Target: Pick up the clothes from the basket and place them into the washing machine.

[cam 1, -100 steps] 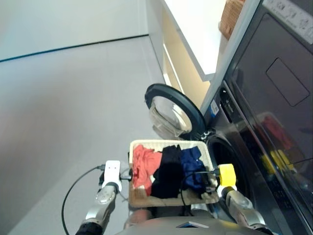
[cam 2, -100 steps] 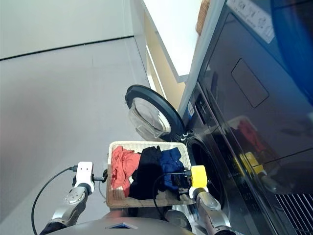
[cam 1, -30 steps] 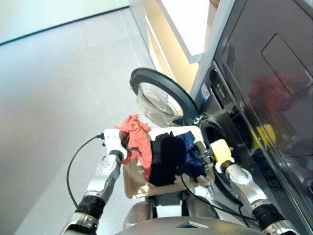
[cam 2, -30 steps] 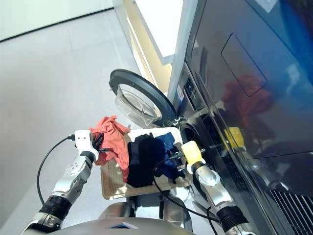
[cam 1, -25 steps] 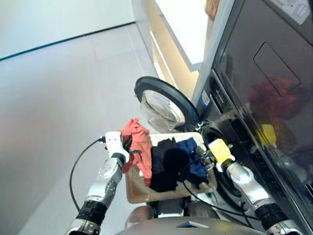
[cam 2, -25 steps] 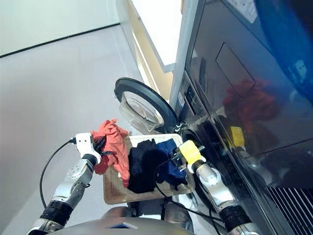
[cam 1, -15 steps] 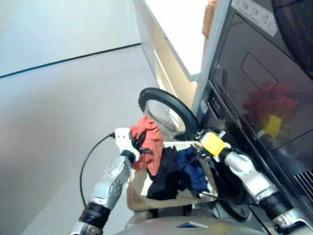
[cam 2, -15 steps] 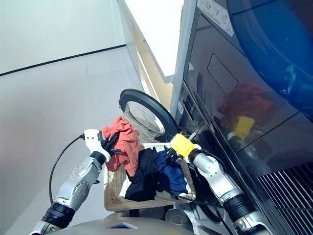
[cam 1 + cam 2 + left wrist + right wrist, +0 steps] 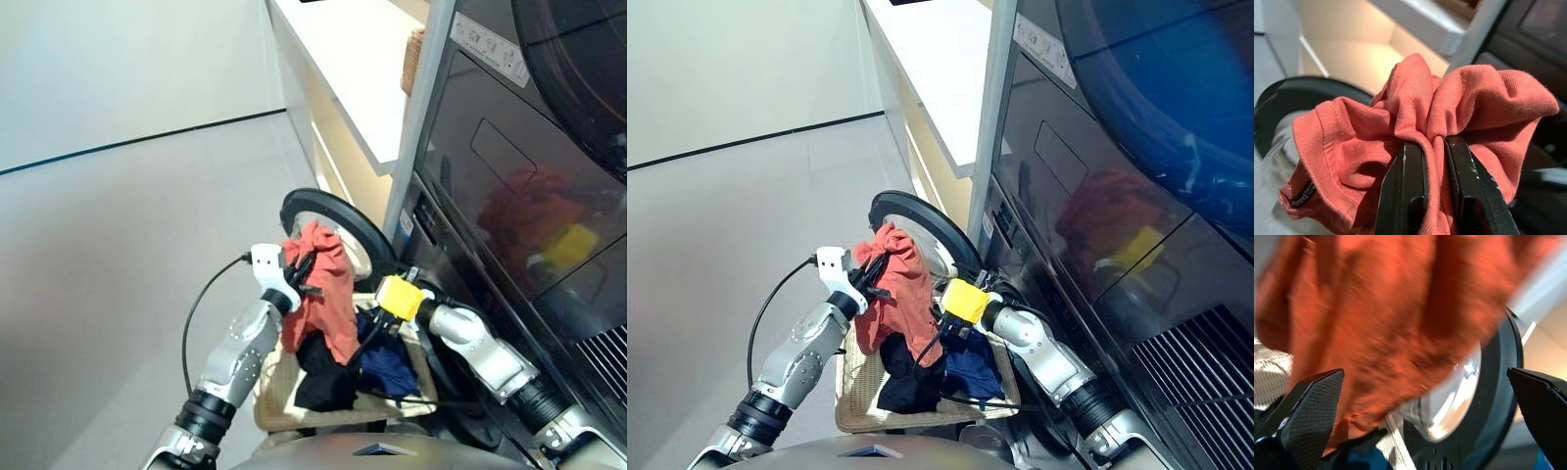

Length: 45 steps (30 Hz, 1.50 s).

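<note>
- While the left gripper (image 9: 1435, 147) has its two black fingers (image 9: 1405, 171) pressed onto a bunched fold of the coral-red garment (image 9: 323, 289), most of the cloth hangs loose below the jaws, over the cream woven basket (image 9: 279, 397).
- The right gripper (image 9: 1415, 396) has jaws spread wide and holds nothing; the red cloth hangs right in front of them, between the fingertips in its wrist view, and whether it touches them I cannot tell.
- The black garment (image 9: 323, 377) and the navy garment (image 9: 387, 362) lie in the basket, below both grippers.
- The washing machine (image 9: 1048, 255) stands on the right gripper's side, its porthole door (image 9: 338, 220) swung open beyond the held cloth.
- Handling guess: light, limp ribbed knit with no stiffness, so it will drape and swing; not fragile or slippery.
- Best hold looks like a gathered bunch, as now; a second pinch lower on the hanging tail would keep it from dragging on the drum rim.
</note>
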{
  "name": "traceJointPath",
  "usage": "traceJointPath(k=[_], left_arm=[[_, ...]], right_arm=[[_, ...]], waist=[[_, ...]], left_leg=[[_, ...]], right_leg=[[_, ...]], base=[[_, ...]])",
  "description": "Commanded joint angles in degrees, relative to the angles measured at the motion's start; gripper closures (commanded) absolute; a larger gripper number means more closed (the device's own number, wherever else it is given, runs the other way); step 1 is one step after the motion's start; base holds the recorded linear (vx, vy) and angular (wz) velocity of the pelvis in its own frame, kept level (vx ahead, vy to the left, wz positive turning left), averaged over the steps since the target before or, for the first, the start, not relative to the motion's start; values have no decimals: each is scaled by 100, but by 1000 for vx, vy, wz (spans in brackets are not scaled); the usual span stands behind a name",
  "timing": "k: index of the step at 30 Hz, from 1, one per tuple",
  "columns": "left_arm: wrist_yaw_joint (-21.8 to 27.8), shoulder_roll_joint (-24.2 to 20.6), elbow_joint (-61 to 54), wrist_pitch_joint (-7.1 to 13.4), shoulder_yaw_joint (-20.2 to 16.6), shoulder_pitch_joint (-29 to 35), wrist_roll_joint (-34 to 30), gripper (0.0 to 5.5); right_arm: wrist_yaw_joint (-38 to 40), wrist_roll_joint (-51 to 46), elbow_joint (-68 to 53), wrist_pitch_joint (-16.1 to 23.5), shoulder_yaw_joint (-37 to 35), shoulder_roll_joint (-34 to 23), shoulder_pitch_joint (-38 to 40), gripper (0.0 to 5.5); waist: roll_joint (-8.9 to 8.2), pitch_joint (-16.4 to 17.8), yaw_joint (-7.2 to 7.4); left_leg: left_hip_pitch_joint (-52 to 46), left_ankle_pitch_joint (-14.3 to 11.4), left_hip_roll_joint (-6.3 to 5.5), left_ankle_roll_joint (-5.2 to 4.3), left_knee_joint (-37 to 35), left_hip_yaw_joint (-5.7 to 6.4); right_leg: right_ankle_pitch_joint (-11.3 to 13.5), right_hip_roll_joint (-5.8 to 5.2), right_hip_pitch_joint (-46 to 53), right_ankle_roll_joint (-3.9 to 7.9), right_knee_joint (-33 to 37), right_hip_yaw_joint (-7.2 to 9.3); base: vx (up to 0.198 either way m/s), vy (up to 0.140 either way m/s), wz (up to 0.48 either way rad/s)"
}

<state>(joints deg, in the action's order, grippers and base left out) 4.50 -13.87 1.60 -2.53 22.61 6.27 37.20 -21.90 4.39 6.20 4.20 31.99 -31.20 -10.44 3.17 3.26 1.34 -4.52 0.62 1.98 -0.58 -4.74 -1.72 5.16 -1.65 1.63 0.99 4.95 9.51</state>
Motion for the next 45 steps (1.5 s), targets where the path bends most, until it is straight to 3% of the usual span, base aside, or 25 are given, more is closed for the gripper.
traceJointPath(k=[1, 9, 16, 17, 18, 19, 31, 32, 33, 42, 45], left_arm=[[19, 126, -207, 440, 147, 776, 253, 550], [210, 177, -617, 396, 559, 1039, 765, 550], [373, 134, -1025, 284, 763, 1076, 1132, 550], [385, 111, -1082, 268, 766, 1082, 1153, 550], [386, 73, -1149, 273, 744, 1076, 1144, 550], [381, 46, -1199, 270, 719, 1046, 1157, 550], [-20, -126, -1197, 352, 454, 687, 1154, 550], [-44, -142, -1208, 347, 439, 664, 1165, 233], [-81, -147, -1210, 367, 412, 646, 1173, 0], [-232, -328, -1260, 426, 115, 177, 1150, 0], [-428, -329, -1296, 616, -225, -183, 1016, 0]], right_arm=[[-17, -383, 38, 366, 250, 311, -534, 0], [8, -608, 280, 372, 432, 600, -909, 0], [56, -799, 251, 309, 280, 692, -782, 0], [100, -759, 222, 313, 237, 694, -745, 32], [159, -693, 146, 326, 183, 667, -695, 414], [209, -686, 46, 337, 90, 654, -575, 550], [1240, -325, -534, 326, -593, 822, -73, 550], [1322, -295, -566, 321, -642, 833, -42, 550], [1398, -262, -593, 325, -676, 857, -21, 550], [2089, -187, -524, 311, -970, 1082, 232, 550], [2264, -355, -437, 334, -1022, 1184, 297, 550]], waist=[[-255, -280, -89], [-244, -301, -120], [-231, -311, -107], [-228, -307, -99], [-224, -311, -88], [-221, -313, -72], [-209, -323, -28], [-208, -322, -24], [-210, -324, -22], [-200, -308, -38], [-212, -288, -80]], left_leg=[[-171, 91, 5, -299, -26, -213], [-168, 76, 2, -301, -26, -165], [-173, 62, 0, -297, -26, -143], [-176, 60, 1, -294, -26, -145], [-176, 56, -1, -290, -26, -152], [-179, 53, -3, -288, -26, -158], [-173, 34, -14, -242, -26, -203], [-175, 32, -15, -239, -26, -203], [-174, 32, -15, -235, -26, -203], [-160, 25, -24, -219, -26, -210], [-152, 35, -29, -214, -26, -196]], right_leg=[[-398, -136, 472, 540, 5, 41], [-418, -150, 502, 544, 5, 84], [-420, -164, 518, 550, 5, 122], [-420, -164, 522, 551, 5, 123], [-420, -166, 524, 554, 5, 120], [-419, -166, 524, 555, 5, 114], [-390, -170, 483, 560, 5, 64], [-386, -172, 483, 560, 5, 63], [-388, -172, 481, 558, 5, 58], [-369, -177, 458, 556, 5, 51], [-366, -183, 451, 549, 5, 66]], base=[[0, 0, 0], [0, 0, 0], [0, 0, 0], [0, 0, 0], [0, 0, 0], [0, 0, 0], [0, 0, 0], [0, 0, 0], [0, 0, 0], [0, 0, 0], [0, 0, 0]])
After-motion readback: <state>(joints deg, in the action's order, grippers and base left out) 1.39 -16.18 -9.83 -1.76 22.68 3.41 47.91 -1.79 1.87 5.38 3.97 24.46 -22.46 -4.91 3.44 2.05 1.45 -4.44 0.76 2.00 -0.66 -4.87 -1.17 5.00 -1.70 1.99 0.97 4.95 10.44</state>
